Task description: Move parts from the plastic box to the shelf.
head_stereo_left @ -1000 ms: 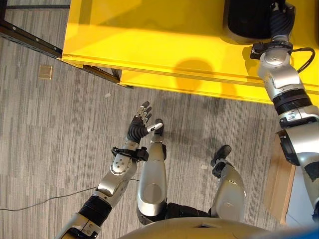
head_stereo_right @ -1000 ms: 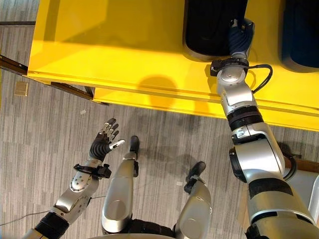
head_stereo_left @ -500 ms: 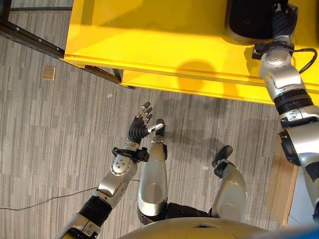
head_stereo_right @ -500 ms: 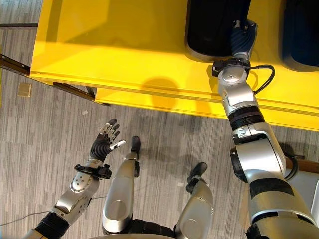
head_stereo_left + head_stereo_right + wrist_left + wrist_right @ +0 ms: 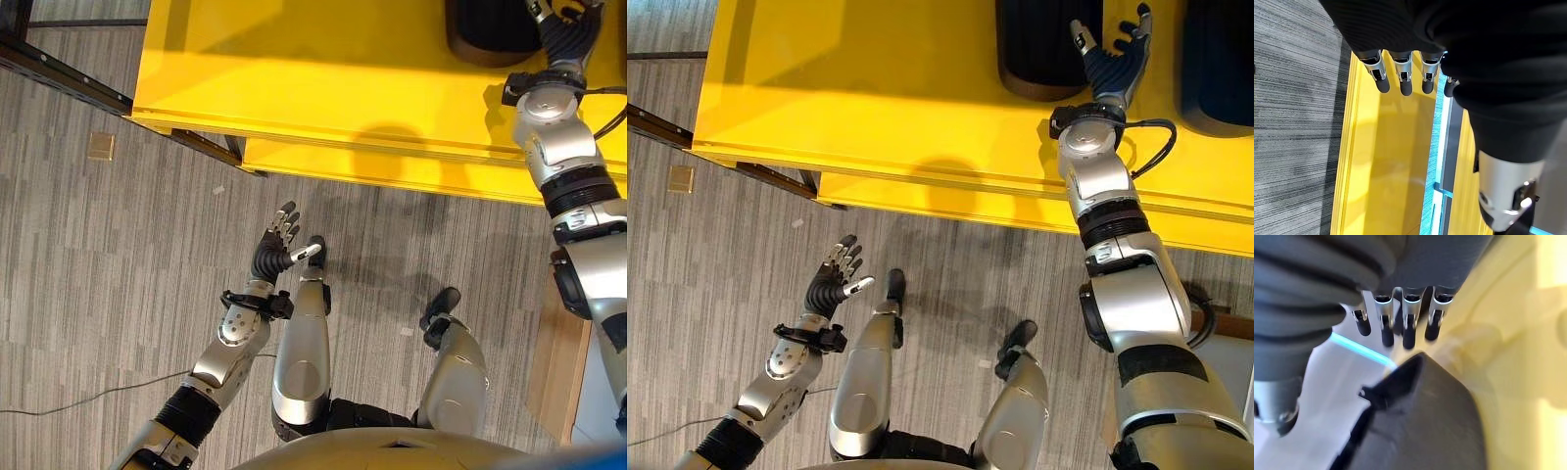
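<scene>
The right hand [image 5: 1114,54] is raised over the yellow shelf [image 5: 872,98], fingers spread and holding nothing, just beside a dark ribbed part [image 5: 1043,44] standing on the shelf and cut off by the upper edge. A second dark part [image 5: 1220,69] is cropped at the right. The left hand [image 5: 277,248] hangs over the grey floor [image 5: 98,264], fingers relaxed and empty.

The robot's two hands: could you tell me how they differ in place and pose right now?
The left hand hangs low over the grey floor, short of the yellow shelf; the right hand reaches over the shelf, beside a black part. The left hand is far from any part; the right hand is right at one. Both are open, fingers straight, holding nothing.
</scene>
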